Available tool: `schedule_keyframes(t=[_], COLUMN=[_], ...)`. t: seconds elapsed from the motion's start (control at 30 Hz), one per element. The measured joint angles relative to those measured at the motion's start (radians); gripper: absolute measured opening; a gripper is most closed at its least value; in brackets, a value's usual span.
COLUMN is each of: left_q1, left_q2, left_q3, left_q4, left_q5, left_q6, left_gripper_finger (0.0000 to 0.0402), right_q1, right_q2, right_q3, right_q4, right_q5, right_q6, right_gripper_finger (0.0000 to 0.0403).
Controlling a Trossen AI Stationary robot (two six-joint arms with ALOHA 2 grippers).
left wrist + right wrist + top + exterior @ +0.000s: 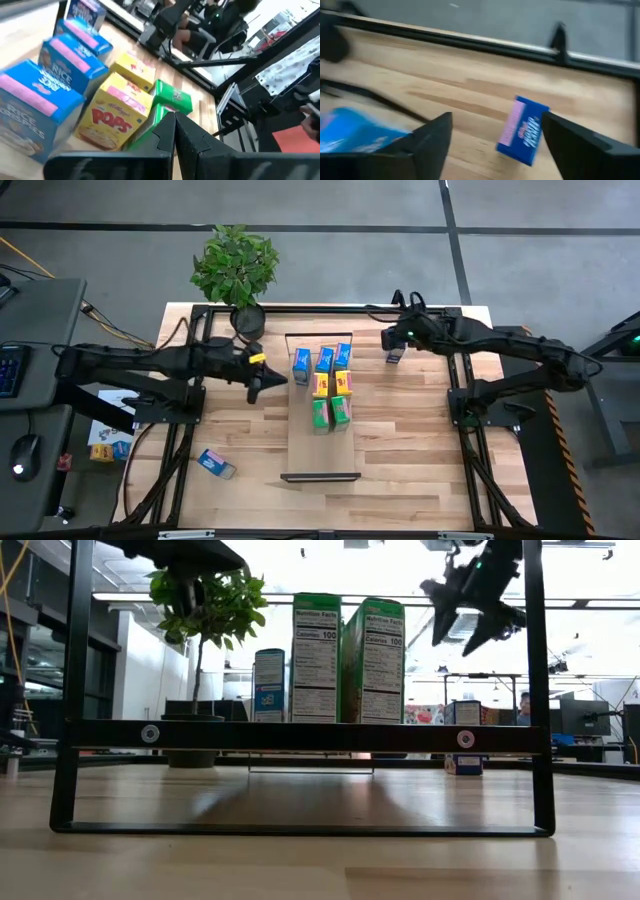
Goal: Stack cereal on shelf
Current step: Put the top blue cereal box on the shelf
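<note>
The shelf (322, 455) lies along the middle of the table. Several cereal boxes stand on its far half: blue (324, 360), yellow (321, 385) and green (320, 415). They also show in the left wrist view (117, 117). One blue box (395, 356) stands on the tabletop right of the shelf. Another blue box (215, 464) stands near the front left. My right gripper (496, 119) is open and empty, raised above the standing blue box (522, 131). My left gripper (254, 390) is shut and empty, just left of the shelf's boxes.
A potted plant (236, 265) stands at the table's far left corner, close behind my left arm. The shelf's black end bracket (300, 735) crosses the low view. The shelf's near half is bare board. More small boxes (105, 445) lie off the table at the left.
</note>
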Motion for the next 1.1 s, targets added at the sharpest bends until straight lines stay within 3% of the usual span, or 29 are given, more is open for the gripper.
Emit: schedule_keyframes(t=[0.17, 0.47, 0.77, 1.1], left_q1=[0.013, 0.029, 0.028, 0.028], left_q2=[-0.048, -0.05, -0.05, -0.05], left_q3=[0.0, 0.0, 0.0, 0.0], left_q4=[-0.021, -0.024, -0.024, -0.024], left_q5=[-0.008, -0.005, 0.025, 0.024], left_q6=[0.038, 0.041, 0.067, 0.086], left_gripper_finger=[0.0, 0.0, 0.0, 0.0], right_q1=[-0.026, -0.078, -0.091, -0.132], right_q2=[0.12, 0.317, 0.445, 0.467], right_q3=[0.011, 0.011, 0.011, 0.007], right_q4=[-0.078, -0.091, -0.111, -0.089], right_q5=[0.073, 0.139, 0.095, 0.004], right_q6=[0.184, 0.408, 0.45, 0.41], right_gripper_finger=[0.0337, 0.0346, 0.0346, 0.0327])
